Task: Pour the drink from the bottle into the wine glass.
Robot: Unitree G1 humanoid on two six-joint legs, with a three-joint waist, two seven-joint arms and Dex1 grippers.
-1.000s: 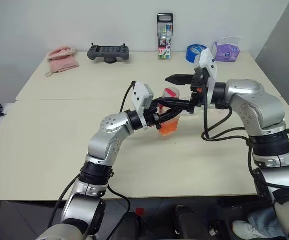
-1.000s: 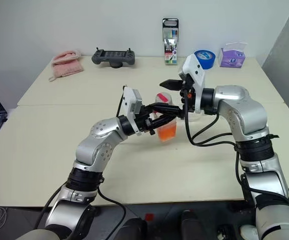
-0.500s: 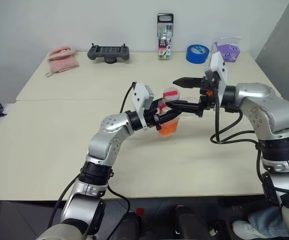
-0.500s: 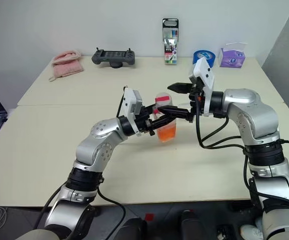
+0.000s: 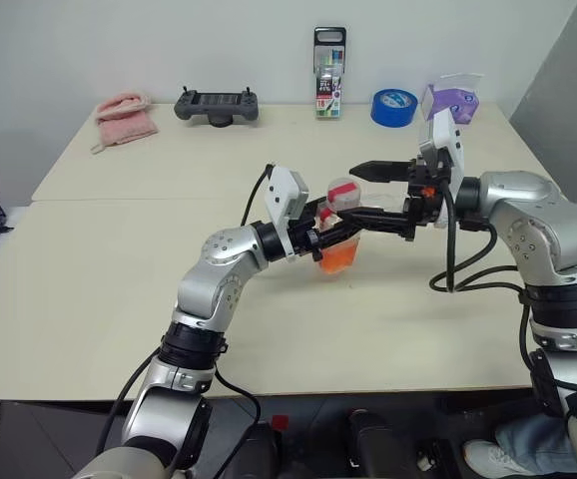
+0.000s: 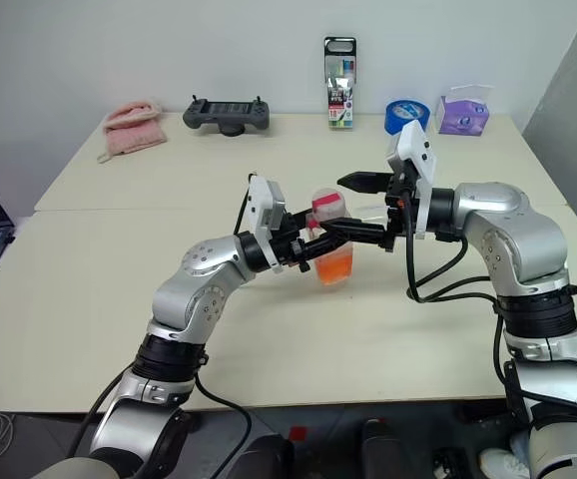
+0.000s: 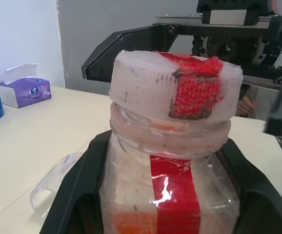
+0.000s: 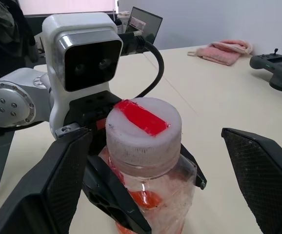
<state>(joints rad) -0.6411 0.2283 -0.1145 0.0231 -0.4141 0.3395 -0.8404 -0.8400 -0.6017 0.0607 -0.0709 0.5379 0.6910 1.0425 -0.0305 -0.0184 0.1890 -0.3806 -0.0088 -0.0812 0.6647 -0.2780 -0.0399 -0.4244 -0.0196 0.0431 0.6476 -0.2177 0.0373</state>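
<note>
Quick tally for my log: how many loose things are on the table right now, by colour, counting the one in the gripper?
Pink: 1, folded towel
Black: 1, handheld controller
Blue: 1, tape roll
Purple: 1, tissue box
Multicolour: 1, marker pack
Orange-red: 1, bottle held in the left gripper
Clear: 1, wine glass lying on its side
Total: 7

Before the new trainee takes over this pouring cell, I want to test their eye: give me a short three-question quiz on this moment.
1. True or false: the cap is already off the bottle.
2. Which gripper grips the bottle? A) left gripper B) right gripper
3. Fill in: the right gripper's jaws are ____ on either side of the cap.

Key: 1 false; 2 A; 3 open.
</note>
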